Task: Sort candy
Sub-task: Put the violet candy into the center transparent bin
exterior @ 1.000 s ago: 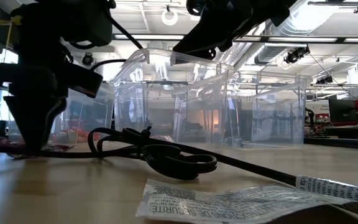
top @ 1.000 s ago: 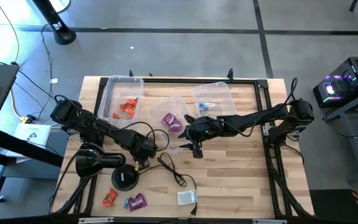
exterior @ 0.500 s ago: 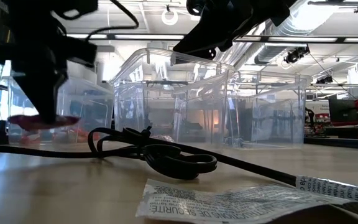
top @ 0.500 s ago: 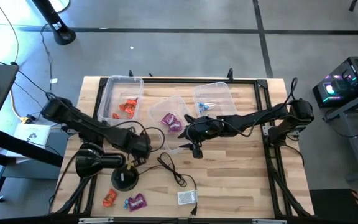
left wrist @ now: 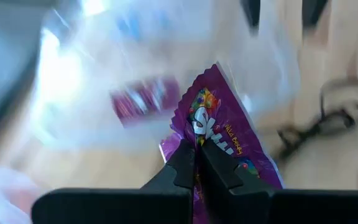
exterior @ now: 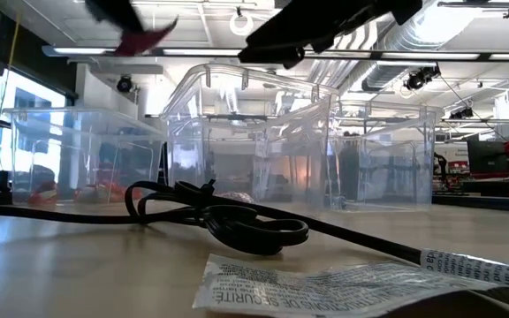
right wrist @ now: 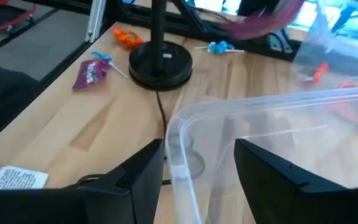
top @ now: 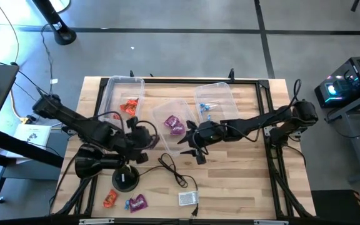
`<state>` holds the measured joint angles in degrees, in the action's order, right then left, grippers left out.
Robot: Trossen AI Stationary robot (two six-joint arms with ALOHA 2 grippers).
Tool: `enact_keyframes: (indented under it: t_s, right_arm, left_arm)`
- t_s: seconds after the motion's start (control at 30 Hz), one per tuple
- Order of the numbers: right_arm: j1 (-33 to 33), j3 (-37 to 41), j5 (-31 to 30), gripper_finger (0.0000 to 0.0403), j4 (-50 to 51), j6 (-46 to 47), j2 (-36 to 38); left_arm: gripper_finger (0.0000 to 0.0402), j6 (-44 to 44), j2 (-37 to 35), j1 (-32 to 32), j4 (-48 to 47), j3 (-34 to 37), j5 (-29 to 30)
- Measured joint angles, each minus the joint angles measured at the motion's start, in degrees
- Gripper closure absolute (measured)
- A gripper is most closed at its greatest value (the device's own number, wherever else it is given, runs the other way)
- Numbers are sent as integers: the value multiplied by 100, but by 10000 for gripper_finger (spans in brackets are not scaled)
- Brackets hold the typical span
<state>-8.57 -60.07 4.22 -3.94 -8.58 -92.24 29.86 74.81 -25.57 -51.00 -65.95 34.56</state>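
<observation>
My left gripper [left wrist: 196,163] is shut on a purple candy packet [left wrist: 219,121] and holds it high above the table, left of the middle clear bin [top: 167,111]; the low view shows the packet [exterior: 144,40] up near its top. Purple candy [top: 174,125] lies in that bin, orange candy [top: 128,107] in the left bin and blue candy [top: 206,107] in the right bin. My right gripper [right wrist: 194,171] is open, above the middle bin's near corner [right wrist: 178,134]. Orange [top: 110,199] and purple [top: 137,202] candy lie loose by the near edge. My left gripper pinches the purple packet's lower edge [left wrist: 197,144] between its two fingers. The packet sticks out past the fingertips, lifted clear of the table. My right gripper has both fingers above the middle bin's rim, coming slanting down from the right.
A black cable [top: 170,169] coils on the table's middle, running to a white printed packet [top: 188,198] near the front edge. A round black base [top: 125,179] and a black lamp-like body [top: 95,161] stand at the near left.
My left gripper has risen from the table beside the cable, carrying the purple packet up clear of the wood, and has tipped from pointing down to a slant, toward the middle bin. My right gripper has shifted slightly, and the middle bin has turned a little with it.
</observation>
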Motion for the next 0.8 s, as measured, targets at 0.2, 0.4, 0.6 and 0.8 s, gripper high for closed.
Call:
enact_keyframes:
  t_s: [0.2, 0.4, 0.6, 0.8]
  right_arm:
    - [-154, 0, -120, 210, -31, -186, 277]
    - [-374, 0, -496, 210, -55, -428, 619]
    - [-577, 0, -531, 210, 17, -437, 754]
    - [-735, 0, -670, 210, 142, -425, 754]
  left_arm:
    - [401, -911, -4, -27, 413, -289, 1165]
    - [401, -1915, 196, 254, 1646, -185, 1372]
    - [400, -3194, 477, 589, 3698, 450, 1083]
    - [360, -2859, 715, 1093, 4305, 817, 1274]
